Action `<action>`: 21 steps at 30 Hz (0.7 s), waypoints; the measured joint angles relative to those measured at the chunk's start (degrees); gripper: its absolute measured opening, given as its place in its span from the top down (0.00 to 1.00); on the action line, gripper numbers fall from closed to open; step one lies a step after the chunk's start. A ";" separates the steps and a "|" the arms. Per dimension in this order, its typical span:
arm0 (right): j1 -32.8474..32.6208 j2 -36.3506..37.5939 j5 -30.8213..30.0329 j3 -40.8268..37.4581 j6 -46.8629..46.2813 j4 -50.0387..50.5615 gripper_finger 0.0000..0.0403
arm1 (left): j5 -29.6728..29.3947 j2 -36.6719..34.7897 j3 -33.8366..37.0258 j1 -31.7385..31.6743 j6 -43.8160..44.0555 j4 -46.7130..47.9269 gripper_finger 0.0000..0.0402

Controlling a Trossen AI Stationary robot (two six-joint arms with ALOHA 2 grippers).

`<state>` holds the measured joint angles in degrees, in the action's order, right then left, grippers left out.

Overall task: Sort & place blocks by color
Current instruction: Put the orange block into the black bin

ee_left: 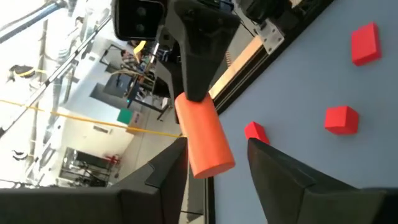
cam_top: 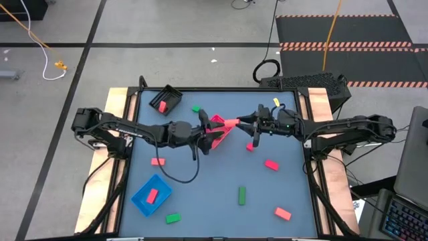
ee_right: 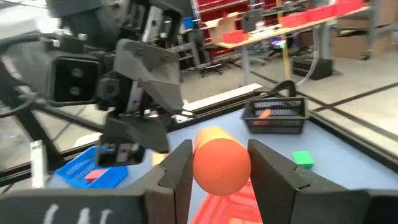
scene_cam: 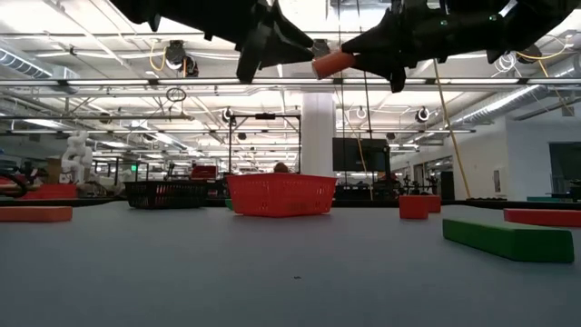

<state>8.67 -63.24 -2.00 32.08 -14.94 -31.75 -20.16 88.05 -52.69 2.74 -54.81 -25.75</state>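
Up over the middle of the table, the two arms meet tip to tip above the red tray (cam_top: 218, 127). The right gripper (ee_right: 219, 163) has its two dark fingers clamped on an orange-red cylinder (ee_right: 221, 163), holding it raised in the air by one end. The left gripper (ee_left: 216, 163) faces it from the other side; its fingers (ee_left: 166, 171) stand apart on either side of the cylinder's free end, with a gap visible on each side, so it is not gripping.

From table height the cylinder (scene_cam: 334, 63) hangs high above the red basket-like tray (scene_cam: 280, 194).

The blocks lie scattered on the blue-grey table (cam_top: 214, 194). A red block (cam_top: 250, 146) sits just below the right gripper, another red one (cam_top: 271, 164) a little farther out, and a third (cam_top: 283, 213) near the front right corner. A green bar (cam_top: 242, 195) lies in the front middle, a green block (cam_top: 173, 217) beside the blue tray (cam_top: 142, 201), which holds a red block (cam_top: 152, 195). The black tray (cam_top: 170, 95) at the back left holds another red block (cam_top: 162, 106), with a small green block (cam_top: 196, 108) nearby.
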 joint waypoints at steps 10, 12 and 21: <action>0.00 0.00 -4.00 0.00 1.09 -0.60 0.70 | -3.45 -0.02 0.00 -0.47 7.30 -1.26 0.23; -0.15 0.00 -3.98 0.00 1.08 -1.61 0.70 | -3.48 -0.02 0.00 -0.78 7.73 -1.26 0.18; -1.77 -0.39 -3.74 0.00 0.83 -4.76 0.70 | -3.41 0.07 0.02 -0.75 7.32 -2.81 0.11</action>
<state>6.90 -63.64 -5.74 32.08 -14.11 -36.51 -23.57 88.12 -52.66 2.00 -47.49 -28.56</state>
